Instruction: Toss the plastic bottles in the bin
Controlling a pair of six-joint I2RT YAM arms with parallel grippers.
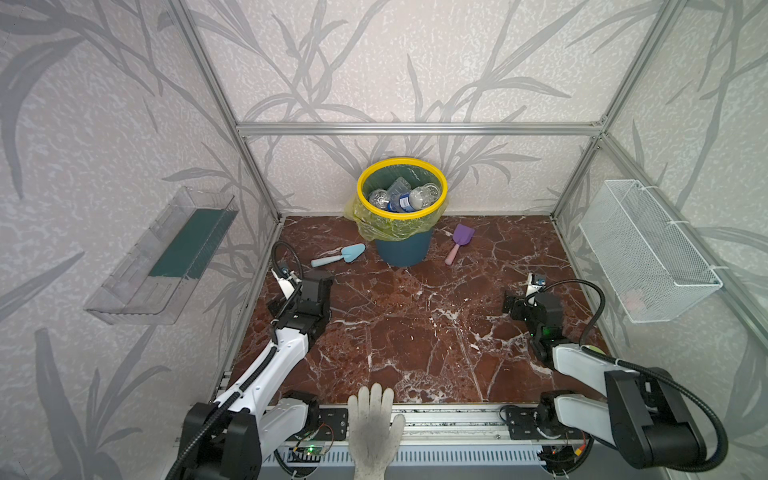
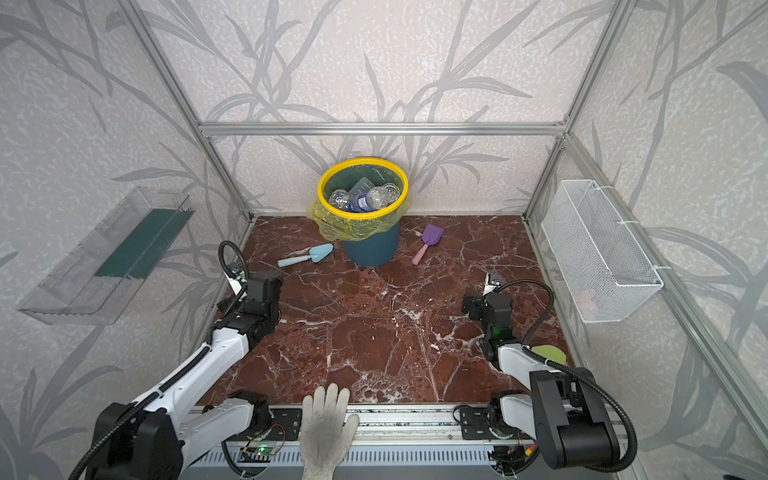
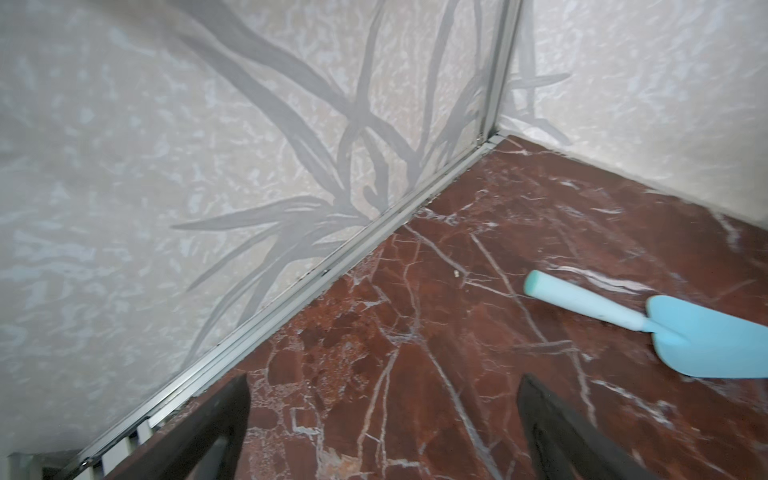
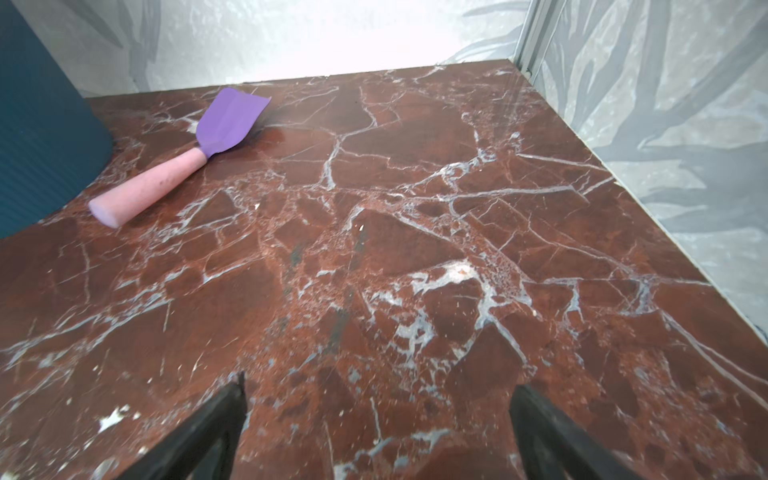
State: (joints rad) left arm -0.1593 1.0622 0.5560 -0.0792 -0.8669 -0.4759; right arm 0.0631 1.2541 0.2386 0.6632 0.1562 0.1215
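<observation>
gloved hand [image 1: 374, 432], one, white knit fabric greyed at the palm, fingers together, lying flat on the metal rail at the near edge.

tabletop [image 1: 415, 332], one, glossy red-brown marble pattern with white veins, walled by leaf-printed panels in aluminium framing.

left claw [image 3: 383, 380], one, two dark flat fingers [image 3: 232, 415] spread wide, nothing between them but bare tabletop; it sits at the left side, near the wall.

right claw [image 4: 380, 382], one, same dark fingers [image 4: 216, 419], equally wide apart, gripping nothing, over the right side of the tabletop.

light-blue shovel [image 1: 338, 255], one, smooth plastic, rounded pointed blade, cylindrical handle, lying flat just left of the bin.

purple shovel [image 1: 459, 243], one, square purple blade on a pink handle, lying flat just right of the bin.

bin [image 1: 401, 253], one, round, dark teal ribbed wall tapering downward, bright yellow rim ring, standing upright at the middle of the back wall.

liner bag [image 1: 390, 226], one, translucent yellow film, crumpled, folded out under the ring.

plastic bottles [image 1: 405, 197], clear and crinkled, one with a blue label; we count at least four, heaped inside the bin below its rim; the heap may hide more.

clear tray [image 1: 162, 257], one, transparent plastic with a dark green strip, fixed to the left wall.

wire-mesh basket [image 1: 648, 249], one, white, rectangular, fixed to the right wall.
</observation>
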